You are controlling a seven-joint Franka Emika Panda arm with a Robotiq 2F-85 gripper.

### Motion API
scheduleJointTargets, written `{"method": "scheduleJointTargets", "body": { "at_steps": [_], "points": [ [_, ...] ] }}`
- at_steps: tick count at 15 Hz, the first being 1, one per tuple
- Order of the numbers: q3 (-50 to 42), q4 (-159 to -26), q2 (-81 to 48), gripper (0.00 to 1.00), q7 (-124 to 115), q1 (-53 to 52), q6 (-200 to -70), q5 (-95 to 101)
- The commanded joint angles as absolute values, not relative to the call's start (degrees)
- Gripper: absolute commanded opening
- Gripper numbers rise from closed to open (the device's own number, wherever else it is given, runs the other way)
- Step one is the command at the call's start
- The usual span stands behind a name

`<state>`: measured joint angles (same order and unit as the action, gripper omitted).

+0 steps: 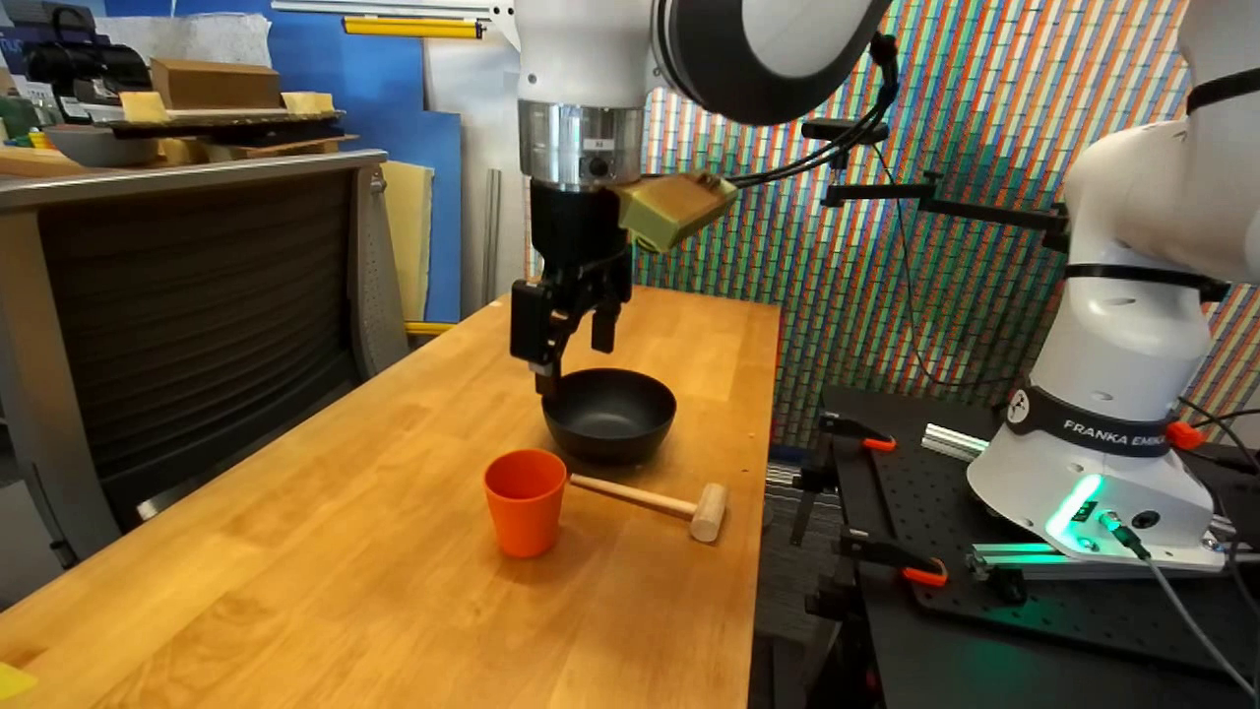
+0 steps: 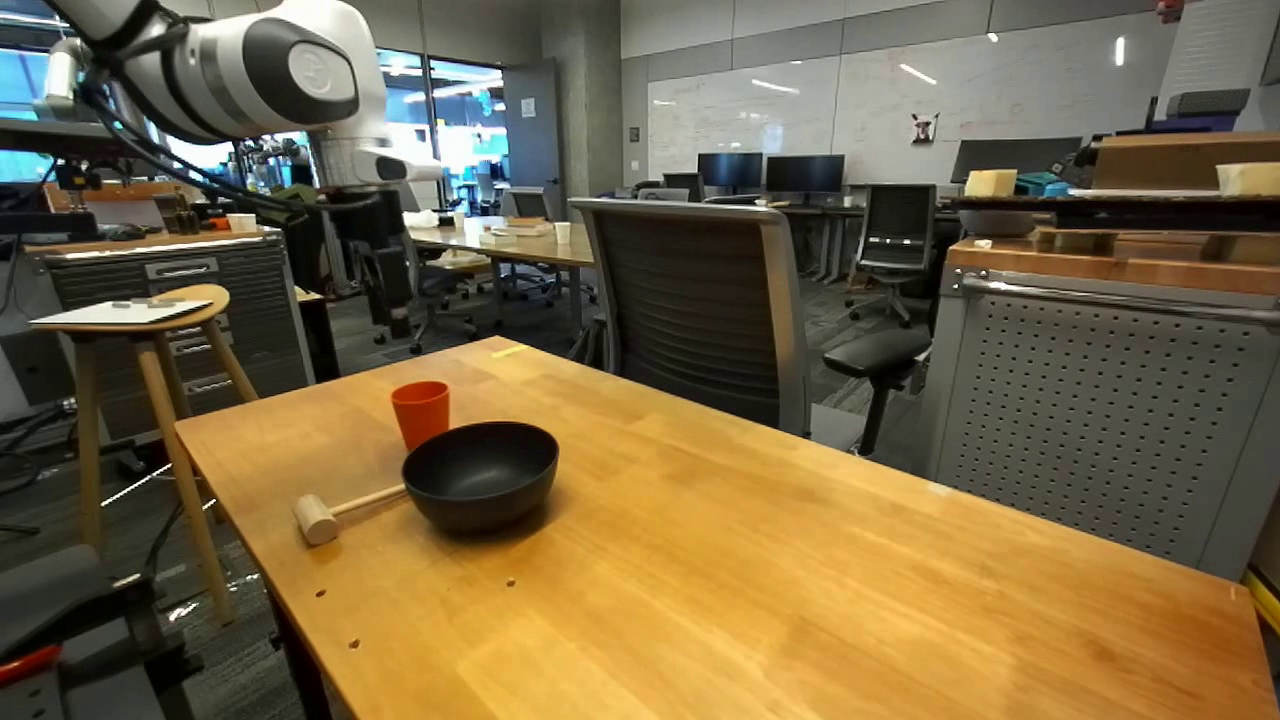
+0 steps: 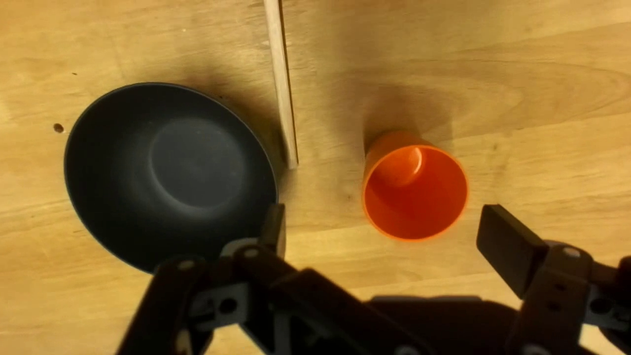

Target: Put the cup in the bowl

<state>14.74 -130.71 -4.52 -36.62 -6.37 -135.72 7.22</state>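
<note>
The claw (image 1: 576, 358) hangs over the table (image 2: 800, 560), holding nothing, its fingers (image 3: 510, 249) spread, presumably to close around the cup (image 2: 422, 415), which shows no handle. In an exterior view the cup stands upright between the bowl (image 2: 488, 507) and the table's far end edge, seemingly with finger room; the mallet (image 1: 707, 514), head toward the edge by the robot's base (image 1: 1122, 487), might foul the approach.

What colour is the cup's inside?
The cup is orange-red inside; this shows best in the wrist view.
</note>
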Motion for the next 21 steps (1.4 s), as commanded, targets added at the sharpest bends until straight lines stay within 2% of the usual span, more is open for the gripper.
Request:
{"method": "scheduleJointTargets", "body": {
  "at_steps": [1,6,8,9,10,17,19,21],
  "points": [
    [11.51,-126.55,-11.2,1.0,-38.46,-9.47,-137.27,11.04],
    [8.21,-123.17,-18.03,1.0,-38.36,-13.11,-138.92,12.04],
    [7.21,-122.29,-20.17,0.94,-37.83,-14.31,-139.23,11.6],
    [6.6,-121.93,-21.07,0.87,-38.01,-14.99,-139.4,11.8],
    [6.04,-121.75,-21.82,0.7,-38.05,-15.52,-139.58,11.82],
    [1.87,-120.2,-25.64,0.15,-38.33,-18.65,-141.65,13.82],
    [1.75,-120.96,-24.29,0.04,-38.56,-19.96,-141.49,14.73],
    [2.58,-121.71,-21.62,0.01,-37.93,-21.15,-140.85,15.24]
  ]
}}
